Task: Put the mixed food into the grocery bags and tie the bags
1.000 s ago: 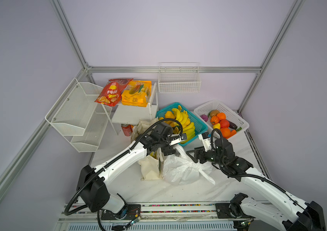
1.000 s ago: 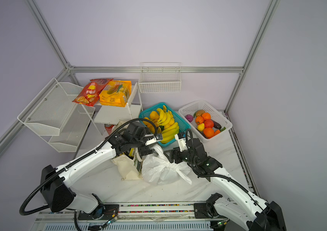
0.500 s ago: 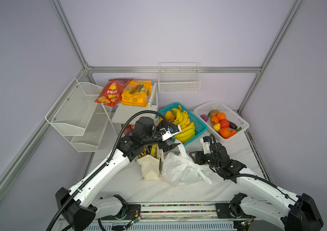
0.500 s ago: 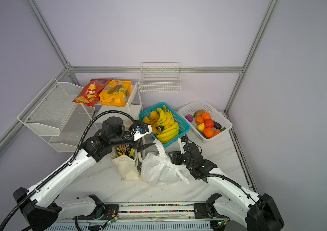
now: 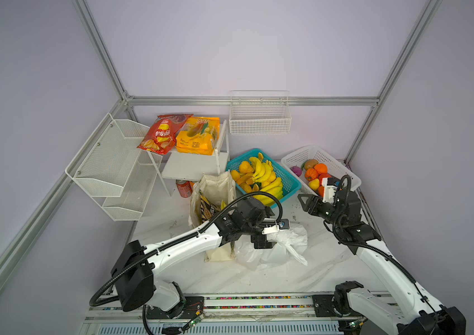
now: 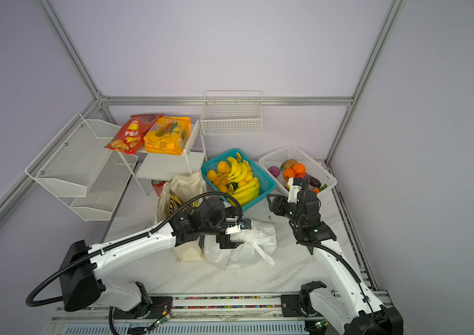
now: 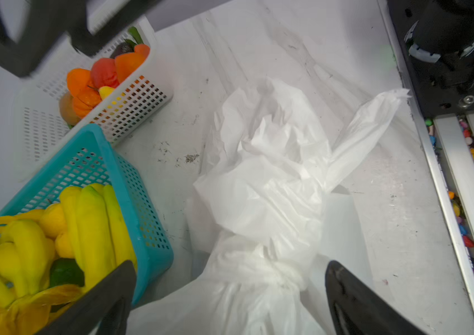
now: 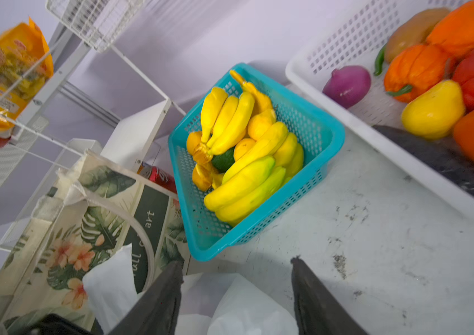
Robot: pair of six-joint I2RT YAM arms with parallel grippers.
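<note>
— Left gripper [image 7: 231, 269]?
— Jaws wide, holding nothing. The white plastic bag [image 7: 264, 179] has its knot between them, long axis straight ahead, loose ends pointing away.
— Right gripper [image 8: 236, 262]?
— Parted, empty; bananas [image 8: 244, 179] lie ahead.

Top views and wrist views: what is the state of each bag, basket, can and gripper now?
white plastic bag, knotted shut, slumped.
canvas tote, upright, mouth open, untied.
teal basket, full of bananas.
white basket, holding toy produce.
red can, upright.
left gripper, open, either side of the knotted bag, gripping nothing.
right gripper, open, empty.
</note>
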